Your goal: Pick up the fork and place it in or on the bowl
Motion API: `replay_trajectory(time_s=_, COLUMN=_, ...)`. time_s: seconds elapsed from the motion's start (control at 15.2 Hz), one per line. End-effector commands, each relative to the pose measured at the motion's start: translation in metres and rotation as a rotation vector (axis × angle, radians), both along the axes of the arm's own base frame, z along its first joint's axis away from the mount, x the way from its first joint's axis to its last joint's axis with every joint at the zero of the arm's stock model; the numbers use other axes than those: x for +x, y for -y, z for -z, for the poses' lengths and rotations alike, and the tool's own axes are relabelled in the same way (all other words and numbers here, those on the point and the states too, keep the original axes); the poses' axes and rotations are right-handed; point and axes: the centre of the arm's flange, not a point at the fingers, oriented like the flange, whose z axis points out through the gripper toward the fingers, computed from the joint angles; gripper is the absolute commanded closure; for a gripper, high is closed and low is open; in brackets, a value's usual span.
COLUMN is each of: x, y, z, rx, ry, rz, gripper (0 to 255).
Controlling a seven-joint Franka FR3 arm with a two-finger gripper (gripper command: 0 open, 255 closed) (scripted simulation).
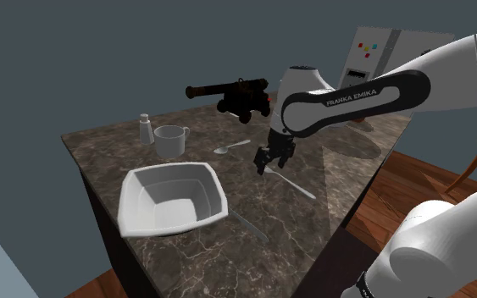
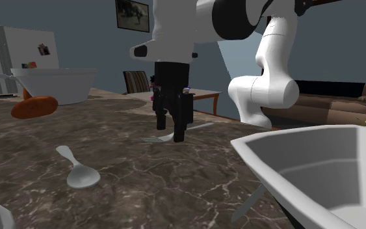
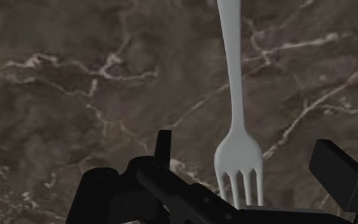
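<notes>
A pale grey fork (image 1: 294,183) lies flat on the dark marble counter, its handle pointing toward the shoulder view's lower right. My black gripper (image 1: 267,163) hangs low over the tine end, open. In the wrist view the fork (image 3: 237,143) lies between my fingers (image 3: 163,147), which stand apart and do not touch it. From the second exterior view, the gripper (image 2: 170,130) reaches almost to the counter, with the fork's tines (image 2: 153,139) beside it. The white square-rimmed bowl (image 1: 173,201) sits near the counter's front, left of the fork in the shoulder view.
A spoon (image 1: 232,146), a white mug (image 1: 171,140) and a small shaker (image 1: 146,129) stand behind the bowl. A knife (image 1: 250,225) lies right of the bowl. A black toy cannon (image 1: 232,93) sits at the back. The counter edge (image 1: 346,212) is close to the fork's handle.
</notes>
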Motion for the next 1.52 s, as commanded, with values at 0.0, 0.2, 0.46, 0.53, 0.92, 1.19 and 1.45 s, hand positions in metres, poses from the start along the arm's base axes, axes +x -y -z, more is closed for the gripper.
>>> replay_trajectory(time_s=0.0, x=0.0, y=0.0, z=0.0, rx=0.0, ry=0.0, rz=0.0, gripper=0)
replay_trajectory(time_s=0.2, x=0.0, y=0.0, z=0.0, rx=0.0, ry=0.0, rz=0.0, gripper=255)
replay_trajectory(time_s=0.46, x=0.0, y=0.0, z=-0.001, rx=0.0, ry=0.0, rz=0.0, gripper=255)
replay_trajectory(time_s=0.53, x=-0.001, y=0.0, z=-0.001, rx=0.0, ry=0.0, rz=0.0, gripper=255)
replay_trajectory(time_s=0.92, x=0.0, y=0.0, z=-0.01, rx=0.0, ry=0.0, rz=0.0, gripper=255)
replay_trajectory(time_s=1.19, x=0.0, y=0.0, z=-0.031, rx=0.0, ry=0.0, rz=0.0, gripper=255)
replay_trajectory(time_s=1.45, x=0.0, y=0.0, z=-0.052, rx=0.0, ry=0.0, rz=0.0, gripper=255)
